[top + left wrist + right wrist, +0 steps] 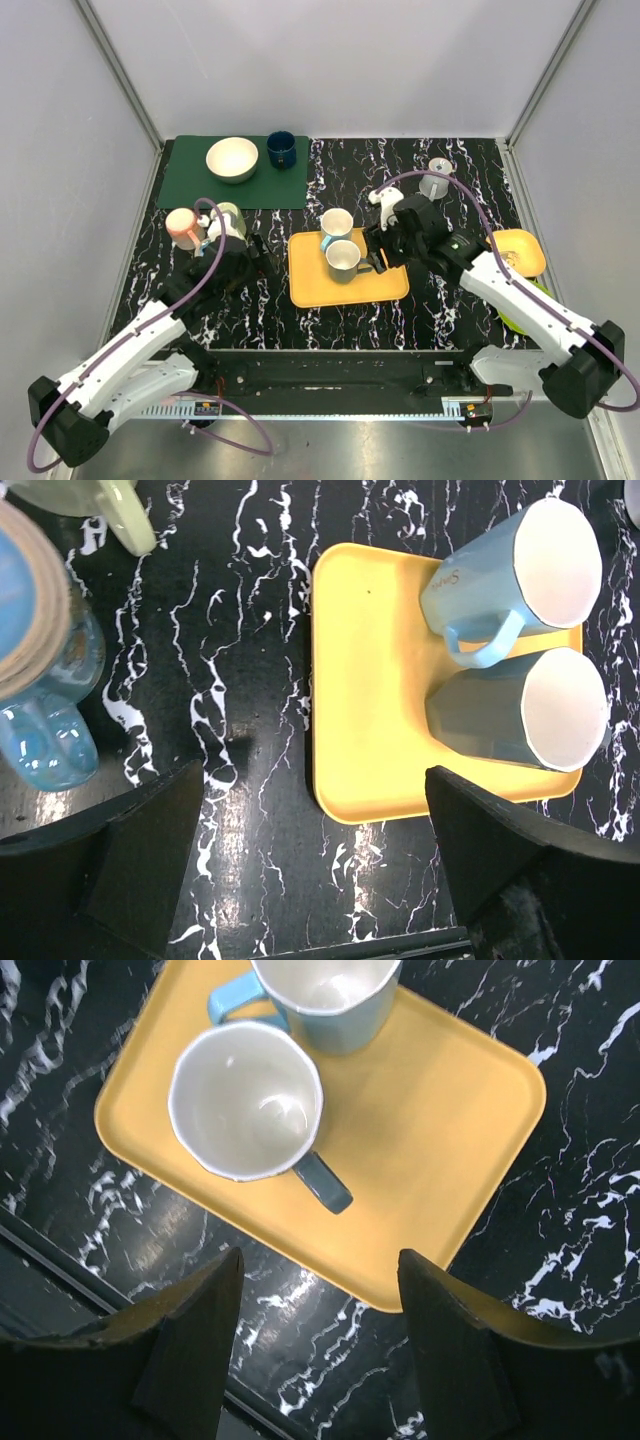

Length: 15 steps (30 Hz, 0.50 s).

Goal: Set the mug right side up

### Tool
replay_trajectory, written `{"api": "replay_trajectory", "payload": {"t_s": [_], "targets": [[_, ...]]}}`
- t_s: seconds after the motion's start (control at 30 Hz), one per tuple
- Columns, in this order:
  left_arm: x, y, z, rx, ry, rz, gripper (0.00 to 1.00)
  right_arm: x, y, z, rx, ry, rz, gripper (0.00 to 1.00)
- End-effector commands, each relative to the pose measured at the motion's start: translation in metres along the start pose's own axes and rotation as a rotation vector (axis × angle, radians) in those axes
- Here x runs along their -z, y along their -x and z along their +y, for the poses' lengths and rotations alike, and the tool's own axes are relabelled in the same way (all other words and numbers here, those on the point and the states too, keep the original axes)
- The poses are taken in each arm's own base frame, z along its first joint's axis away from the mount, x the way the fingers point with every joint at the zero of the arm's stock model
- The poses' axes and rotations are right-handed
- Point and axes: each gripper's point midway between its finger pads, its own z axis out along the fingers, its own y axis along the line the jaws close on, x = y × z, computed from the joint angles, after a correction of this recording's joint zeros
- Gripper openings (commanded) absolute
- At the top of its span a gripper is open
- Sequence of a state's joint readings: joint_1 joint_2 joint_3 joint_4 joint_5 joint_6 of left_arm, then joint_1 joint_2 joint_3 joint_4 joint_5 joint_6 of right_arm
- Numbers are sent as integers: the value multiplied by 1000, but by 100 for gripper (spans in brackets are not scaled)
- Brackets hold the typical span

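Two mugs stand mouth up on the yellow tray (310,280): a grey mug (342,257) (245,1100) and behind it a light blue mug (335,225) (325,990). My right gripper (378,256) (315,1330) hovers open over the tray's near right edge. The grey mug's handle (325,1182) lies just ahead of the gap and nothing is between the fingers. My left gripper (262,258) (315,870) is open over bare table left of the tray, holding nothing. At the far left a pink mug (182,227) with a pink handle (45,740) shows a closed pink face upward.
A pale green mug (230,215) stands next to the pink one. At the back left a green mat (190,185) carries a white bowl (232,158) and a dark blue cup (281,150). A grey cup (437,178) and a yellow plate (520,250) sit at the right.
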State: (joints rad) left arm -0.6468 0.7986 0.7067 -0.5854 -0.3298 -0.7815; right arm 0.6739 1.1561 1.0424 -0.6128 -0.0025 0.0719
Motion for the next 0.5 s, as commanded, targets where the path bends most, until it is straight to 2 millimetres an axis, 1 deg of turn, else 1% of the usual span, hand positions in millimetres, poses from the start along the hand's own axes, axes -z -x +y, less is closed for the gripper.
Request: {"api": "replay_trajectory", "payload": {"t_s": [0.0,0.07,0.13,0.17,0.2,0.23,0.27,0.33,0.4,0.47], "targets": [[0,14,-34,-29,-142,-30,94,-6,0,2,211,48,70,68],[-2,8,-34,-36,-156,-16,94,-16,-6,7,247,86,121,67],[-2,7,-37,-34,-181,-16,94,-18,-1,8,262,95,139,67],[-3,3,-36,-37,-184,-12,94,-24,-3,9,277,109,163,68],[-3,2,-37,-36,-194,-10,93,-26,1,10,287,116,159,68],[-3,0,-36,-37,-200,-9,94,-33,-2,9,304,117,187,68],[-3,-1,-37,-39,-207,-9,93,-34,0,10,306,122,195,68],[-3,-3,-35,-43,-207,-6,93,-44,-6,12,314,142,232,68],[-3,-4,-35,-48,-211,-7,93,-50,-9,9,317,134,251,68],[-2,-4,-34,-49,-211,-9,93,-58,-19,8,318,133,289,67]]}}
